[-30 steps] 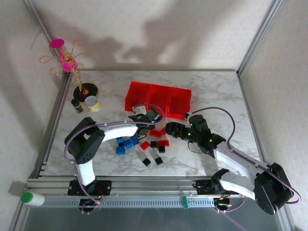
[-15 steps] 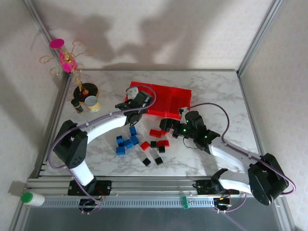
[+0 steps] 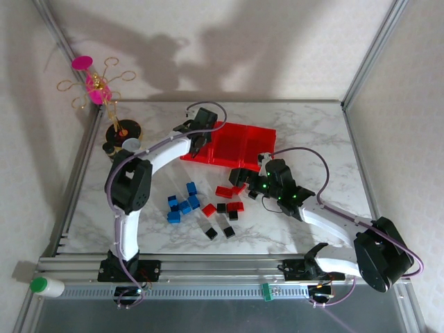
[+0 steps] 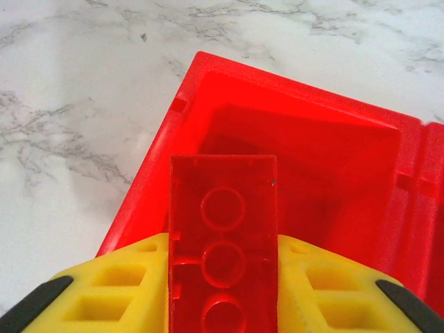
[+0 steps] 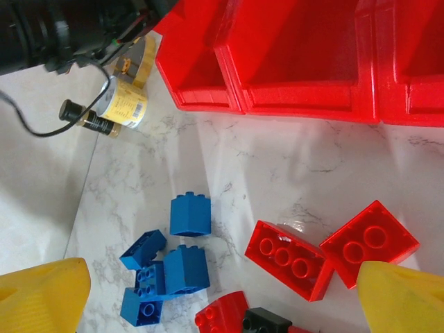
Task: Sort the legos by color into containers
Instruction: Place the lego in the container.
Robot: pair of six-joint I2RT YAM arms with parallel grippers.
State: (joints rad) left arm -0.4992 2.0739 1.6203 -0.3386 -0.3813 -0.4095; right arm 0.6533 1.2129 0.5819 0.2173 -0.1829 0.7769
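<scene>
A red brick (image 4: 222, 208) is clamped in the closed left gripper (image 4: 223, 291) over the leftmost bin (image 4: 312, 159) (near the tabletop's far edge); it should be carried inward, then released low.

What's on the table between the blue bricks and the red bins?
Nothing. The right wrist view shows just bare marble between the blue bricks and the bins.

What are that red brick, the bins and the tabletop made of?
Red brick: glossy, slightly see-through plastic, by its moulded rings. Bins: shiny moulded plastic, likely. Tabletop: white with grey veins, marble or a marble-look laminate; can't tell which.
</scene>
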